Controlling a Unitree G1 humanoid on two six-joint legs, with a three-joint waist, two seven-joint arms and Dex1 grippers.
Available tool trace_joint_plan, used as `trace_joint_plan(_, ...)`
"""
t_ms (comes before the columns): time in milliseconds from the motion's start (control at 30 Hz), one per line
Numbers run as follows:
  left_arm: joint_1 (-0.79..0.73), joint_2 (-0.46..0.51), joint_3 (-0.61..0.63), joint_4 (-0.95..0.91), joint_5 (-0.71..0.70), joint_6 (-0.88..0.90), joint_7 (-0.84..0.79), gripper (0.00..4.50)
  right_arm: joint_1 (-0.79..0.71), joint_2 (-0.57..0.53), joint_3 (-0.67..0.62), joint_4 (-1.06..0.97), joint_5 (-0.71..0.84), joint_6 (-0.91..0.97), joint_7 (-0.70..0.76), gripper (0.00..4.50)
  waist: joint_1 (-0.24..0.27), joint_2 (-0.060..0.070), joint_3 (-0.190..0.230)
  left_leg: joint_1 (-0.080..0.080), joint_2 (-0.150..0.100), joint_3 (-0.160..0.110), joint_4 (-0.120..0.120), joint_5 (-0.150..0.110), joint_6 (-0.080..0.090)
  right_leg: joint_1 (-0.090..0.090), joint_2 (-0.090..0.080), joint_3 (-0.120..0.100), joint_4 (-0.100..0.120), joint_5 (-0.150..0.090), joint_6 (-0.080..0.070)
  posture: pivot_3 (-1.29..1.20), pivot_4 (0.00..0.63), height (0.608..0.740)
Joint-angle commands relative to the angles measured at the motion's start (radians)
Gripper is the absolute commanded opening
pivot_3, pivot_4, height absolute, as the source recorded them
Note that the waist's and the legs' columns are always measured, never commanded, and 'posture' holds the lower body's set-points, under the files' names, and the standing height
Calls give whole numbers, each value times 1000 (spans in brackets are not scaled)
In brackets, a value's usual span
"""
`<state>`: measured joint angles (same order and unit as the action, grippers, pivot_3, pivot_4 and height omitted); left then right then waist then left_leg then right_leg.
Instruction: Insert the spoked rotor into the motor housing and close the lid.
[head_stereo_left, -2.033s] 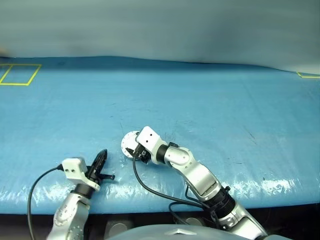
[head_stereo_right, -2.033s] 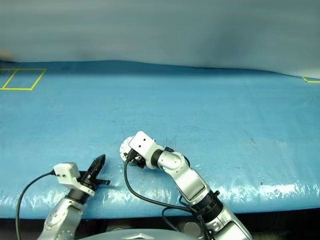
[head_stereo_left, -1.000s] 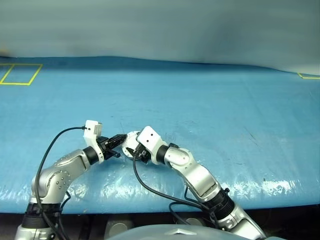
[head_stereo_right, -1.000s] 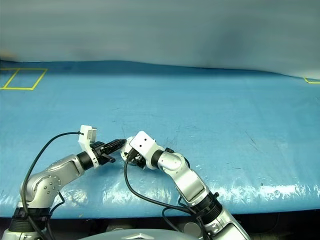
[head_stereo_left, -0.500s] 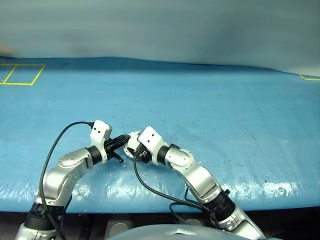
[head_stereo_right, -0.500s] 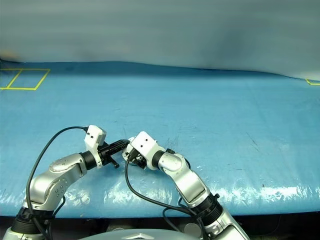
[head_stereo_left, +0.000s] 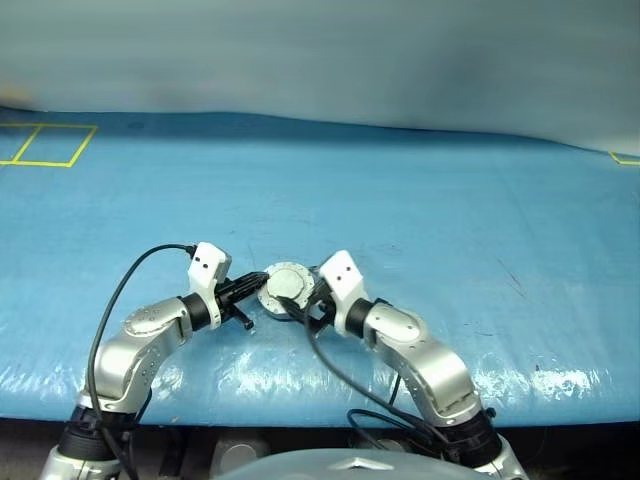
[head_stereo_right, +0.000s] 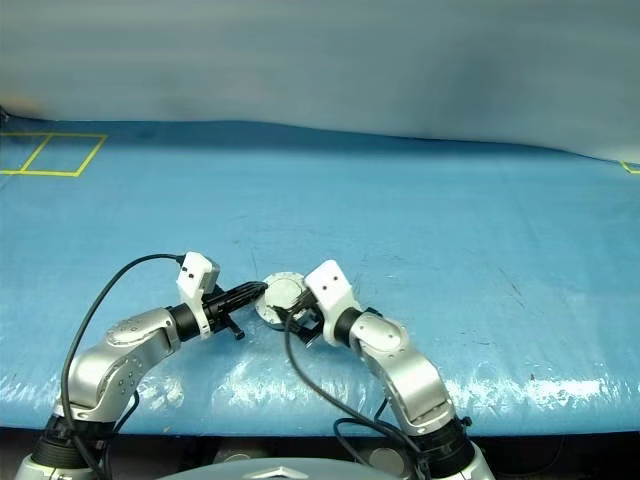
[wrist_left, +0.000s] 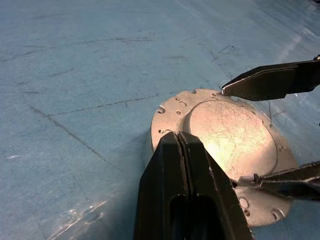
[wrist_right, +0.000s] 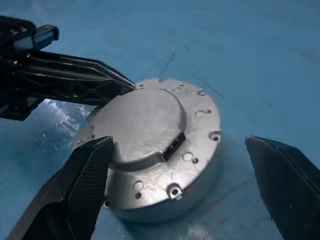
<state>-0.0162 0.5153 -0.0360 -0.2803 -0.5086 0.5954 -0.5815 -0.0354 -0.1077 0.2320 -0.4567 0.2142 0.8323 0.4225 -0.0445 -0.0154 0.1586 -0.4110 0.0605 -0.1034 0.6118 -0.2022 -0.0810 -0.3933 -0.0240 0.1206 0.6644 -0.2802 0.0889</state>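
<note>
The motor housing (wrist_right: 200, 150) lies flat on the blue table with the lid (wrist_right: 135, 127) down on it, plain grey face up. It also shows between my two arms in the head views (head_stereo_left: 287, 284). My left gripper (wrist_left: 178, 136) is shut, and its tip touches the housing's left rim. My right gripper (wrist_right: 178, 142) is open, with one finger over the housing's top and the other by its right back rim. Both of its fingers (wrist_left: 270, 82) show in the left wrist view. The spoked rotor is hidden.
The blue cover (head_stereo_left: 420, 220) stretches wide beyond the housing. A yellow tape rectangle (head_stereo_left: 45, 145) lies far left and a yellow corner (head_stereo_left: 625, 158) far right. The table's front edge (head_stereo_left: 320, 400) runs just below my arms, and cables hang from both wrists.
My left gripper moved from the front edge to the housing's left rim. My right gripper swung right and opened wider, which uncovered the closed lid.
</note>
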Motion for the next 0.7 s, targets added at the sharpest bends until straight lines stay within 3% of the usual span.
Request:
trace_joint_plan(33, 18, 2, -20, 31, 32, 18, -6, 0, 21, 71, -147, -54, 177, 153, -9, 4450, -2, 1, 1, 0, 0, 0, 0, 0, 0, 0, 0, 0, 0, 0, 0, 0, 150, 740)
trace_joint_plan(267, 14, -2, -14, 34, 41, 22, -22, 0, 1, 234, -322, -12, 375, 372, -99, 4450, -8, 3, 2, -3, 0, 0, -1, 0, 0, -1, 0, 0, 0, 0, 0, 0, 150, 740)
trace_joint_plan(700, 15, -10, -8, 27, 47, 26, -21, 0, -28, 347, -364, 168, 603, 440, -269, 4450, -23, 3, -1, -1, 0, 0, -2, 0, 1, -1, 0, 0, -1, 0, 0, 0, 150, 740)
